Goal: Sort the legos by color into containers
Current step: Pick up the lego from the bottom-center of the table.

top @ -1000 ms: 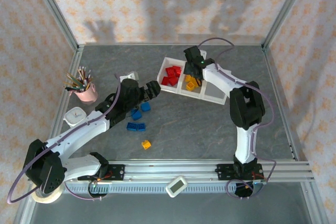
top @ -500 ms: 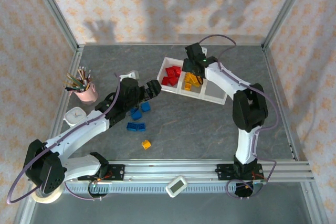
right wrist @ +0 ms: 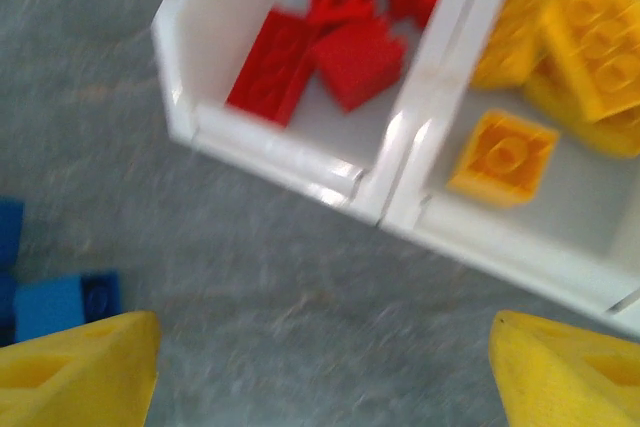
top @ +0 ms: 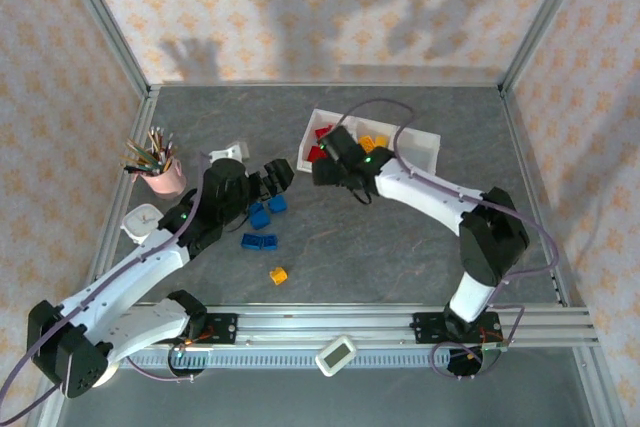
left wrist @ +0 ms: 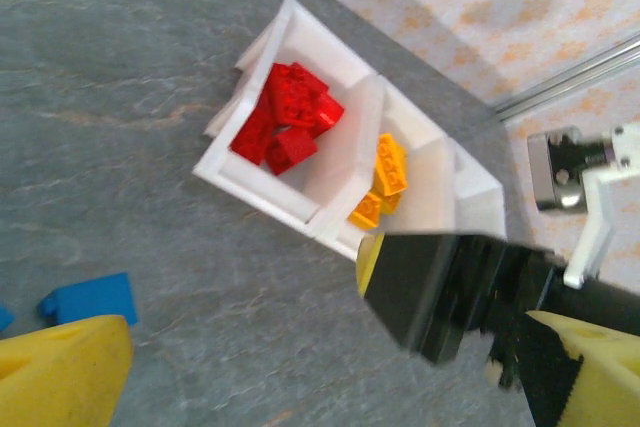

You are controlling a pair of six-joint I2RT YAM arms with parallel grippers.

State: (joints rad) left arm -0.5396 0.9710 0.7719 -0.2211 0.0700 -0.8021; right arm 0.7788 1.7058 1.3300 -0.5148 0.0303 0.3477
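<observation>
The containers are one white tray (top: 418,150) with three compartments. Red legos (top: 320,137) fill its left one and yellow legos (top: 372,142) lie in the middle one; the right one shows bare white. Blue legos (top: 262,217) and one yellow lego (top: 278,274) lie on the table. My right gripper (top: 325,169) hangs open and empty just in front of the tray's left corner (right wrist: 380,187), with red legos (right wrist: 330,37) and yellow legos (right wrist: 560,47) beyond its fingertips (right wrist: 80,372). My left gripper (top: 275,175) stands open and empty over the blue legos (left wrist: 90,299), facing the tray (left wrist: 300,202).
A pink cup of pencils (top: 165,179) and a small white timer (top: 143,219) stand at the left. A white camera mount on the left arm sits behind the left gripper. The right gripper's black body (left wrist: 440,287) crosses close in front of the left gripper.
The right arm has swung from over the tray's middle compartment to the table in front of the tray's left end, jaws widening. The left arm has drawn back slightly.
</observation>
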